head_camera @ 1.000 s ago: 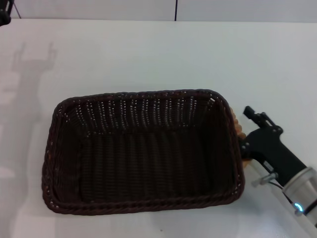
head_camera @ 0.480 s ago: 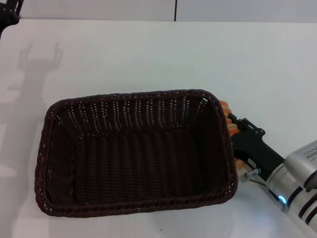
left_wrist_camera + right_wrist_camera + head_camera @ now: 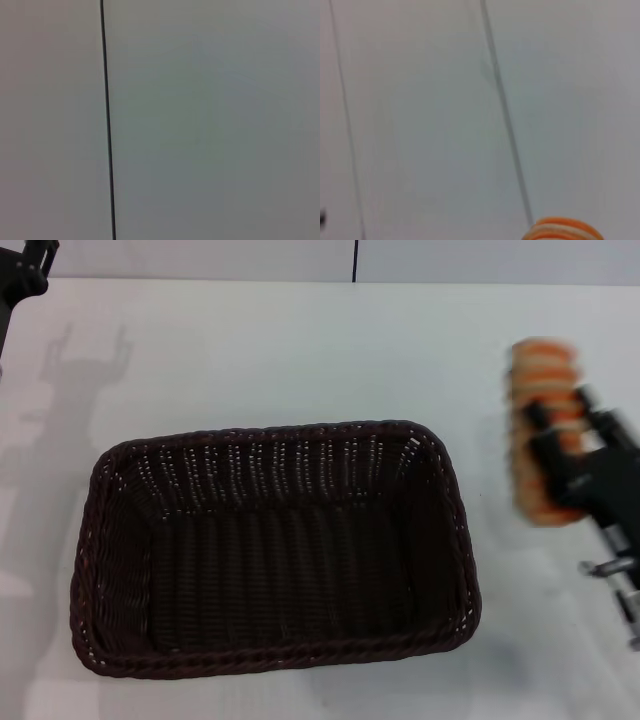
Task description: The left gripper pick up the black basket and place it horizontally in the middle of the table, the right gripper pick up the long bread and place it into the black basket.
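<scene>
The black basket lies lengthwise across the middle of the white table, empty inside. My right gripper is to the right of the basket and is shut on the long bread, an orange and tan striped loaf held up off the table and blurred by motion. The end of the bread also shows in the right wrist view. My left gripper is far off at the table's back left corner, only partly in view. The left wrist view shows only a pale wall with a dark seam.
The table's far edge meets a pale wall with a dark vertical seam. Bare tabletop lies behind the basket and to its right, under the raised bread. The left arm's shadow falls on the table's left side.
My right gripper has lifted the long bread from beside the basket's right rim, up and to the right. The basket stays where it was half a second ago. The left gripper edged slightly further into view.
</scene>
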`<state>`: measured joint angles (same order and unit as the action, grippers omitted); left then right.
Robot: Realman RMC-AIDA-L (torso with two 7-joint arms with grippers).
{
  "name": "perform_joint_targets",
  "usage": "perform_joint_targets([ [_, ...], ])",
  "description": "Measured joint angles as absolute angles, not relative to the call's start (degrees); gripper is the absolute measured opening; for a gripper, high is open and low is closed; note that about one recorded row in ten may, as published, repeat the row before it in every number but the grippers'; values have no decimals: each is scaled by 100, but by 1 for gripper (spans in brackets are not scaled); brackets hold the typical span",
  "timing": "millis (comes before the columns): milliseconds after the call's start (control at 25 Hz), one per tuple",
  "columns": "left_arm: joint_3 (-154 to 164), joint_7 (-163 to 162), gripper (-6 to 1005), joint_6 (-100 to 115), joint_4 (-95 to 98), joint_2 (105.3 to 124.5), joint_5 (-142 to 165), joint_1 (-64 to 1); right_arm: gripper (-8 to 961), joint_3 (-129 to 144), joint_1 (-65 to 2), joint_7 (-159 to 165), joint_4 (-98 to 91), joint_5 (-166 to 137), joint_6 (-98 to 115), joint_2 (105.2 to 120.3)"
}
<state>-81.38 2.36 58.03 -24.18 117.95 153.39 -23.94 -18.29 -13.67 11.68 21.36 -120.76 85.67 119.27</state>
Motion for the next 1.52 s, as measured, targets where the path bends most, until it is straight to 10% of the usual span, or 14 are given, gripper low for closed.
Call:
perform_joint_targets([
  [760,-8143,182,743,5810,-2381,11804,15408,-2436,437,-1424,-1937,1520,2506,-13905,9168,11903],
  [1000,-8143,179,743,5810,-2374,11813,15407,-2403,684,-1469,-1953,1723,2492,-13939,9159,11886],
  [1520,-8393,229,741,5819,-2310,11784,15389,-2222,846,-2896,-1016,1565,1586,-12436,9761,11888],
])
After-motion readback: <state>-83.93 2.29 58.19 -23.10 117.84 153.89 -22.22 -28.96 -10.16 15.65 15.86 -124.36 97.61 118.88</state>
